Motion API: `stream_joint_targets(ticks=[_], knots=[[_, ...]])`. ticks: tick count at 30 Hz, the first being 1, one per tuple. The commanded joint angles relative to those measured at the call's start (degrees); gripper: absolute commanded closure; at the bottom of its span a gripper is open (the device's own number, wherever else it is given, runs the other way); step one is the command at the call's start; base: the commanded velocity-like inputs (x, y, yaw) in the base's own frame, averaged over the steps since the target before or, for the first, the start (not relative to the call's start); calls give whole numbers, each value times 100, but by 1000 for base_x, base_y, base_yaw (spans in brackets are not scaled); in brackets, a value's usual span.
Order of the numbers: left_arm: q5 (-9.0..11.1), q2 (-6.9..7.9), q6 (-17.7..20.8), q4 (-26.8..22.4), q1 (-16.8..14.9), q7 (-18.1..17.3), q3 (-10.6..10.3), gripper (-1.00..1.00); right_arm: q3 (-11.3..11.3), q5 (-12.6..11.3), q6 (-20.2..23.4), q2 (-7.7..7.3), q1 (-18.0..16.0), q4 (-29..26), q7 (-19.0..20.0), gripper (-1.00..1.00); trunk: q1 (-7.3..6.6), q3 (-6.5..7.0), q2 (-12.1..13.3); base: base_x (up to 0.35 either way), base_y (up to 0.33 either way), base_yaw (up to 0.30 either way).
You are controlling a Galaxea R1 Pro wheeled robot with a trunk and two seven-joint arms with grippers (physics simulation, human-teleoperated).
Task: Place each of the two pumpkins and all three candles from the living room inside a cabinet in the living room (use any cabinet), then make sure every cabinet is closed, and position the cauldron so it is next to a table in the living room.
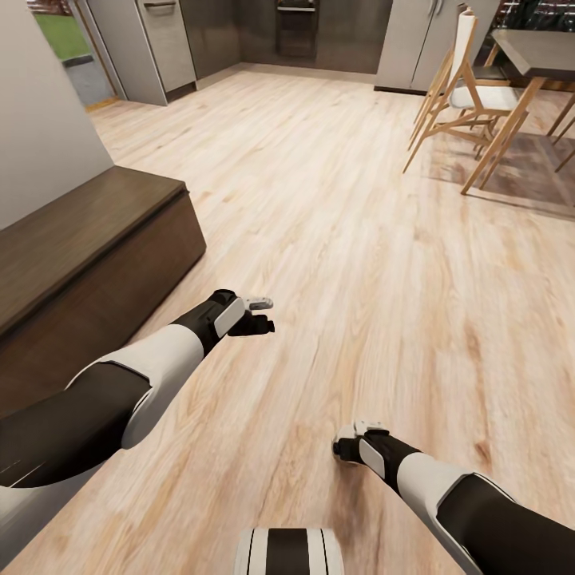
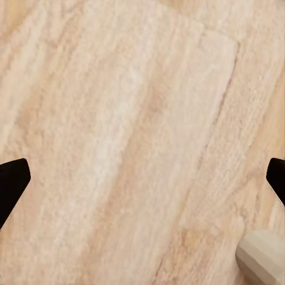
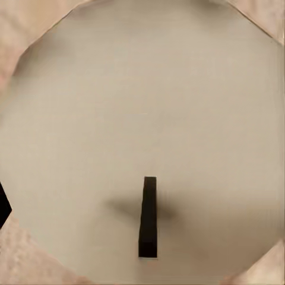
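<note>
A candle (image 3: 142, 119) shows very close in the right wrist view, as a pale round top with a short dark wick. My right gripper (image 1: 349, 444) hangs low over the wood floor and looks shut on that candle. In the head view, my left gripper (image 1: 263, 314) is stretched forward over the floor, just right of the cabinet (image 1: 96, 239). Its black fingertips (image 2: 12, 181) stand wide apart, open and holding nothing. The cabinet is a long, low dark-brown unit at the left with its front panels shut. A pale tan object (image 2: 261, 261) sits at one corner of the left wrist view.
A white wall (image 1: 40, 120) rises behind the cabinet. Wooden chairs (image 1: 471, 96) and a dark dining table (image 1: 535, 52) stand at the far right on a rug. Grey kitchen cupboards (image 1: 168, 40) line the back. Open wood floor (image 1: 335, 224) lies ahead.
</note>
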Motion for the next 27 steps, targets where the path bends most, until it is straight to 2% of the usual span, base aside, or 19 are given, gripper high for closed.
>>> stream_joint_targets(ticks=[1, 10, 11, 27], knots=[[61, 0, 18, -6, -2, 48, -23, -100, 47, -57, 19, 2, -4, -2, -21, -100, 2, -4, -1, 152, 0, 0], [62, 0, 18, -6, 1, 48, -24, -100, 47, -57, 16, 2, -7, -3, -21, -100, 2, -4, -1, 35, 0, 0], [63, 0, 18, -6, 0, 48, -24, -100, 47, -57, 17, -1, -5, -2, -21, 100, 2, -4, -1, 3, 0, 0], [62, 0, 18, -6, 1, 48, -24, -100, 47, -57, 18, -4, -3, -2, -21, 100, 2, -4, -1, 0, 0, 0]])
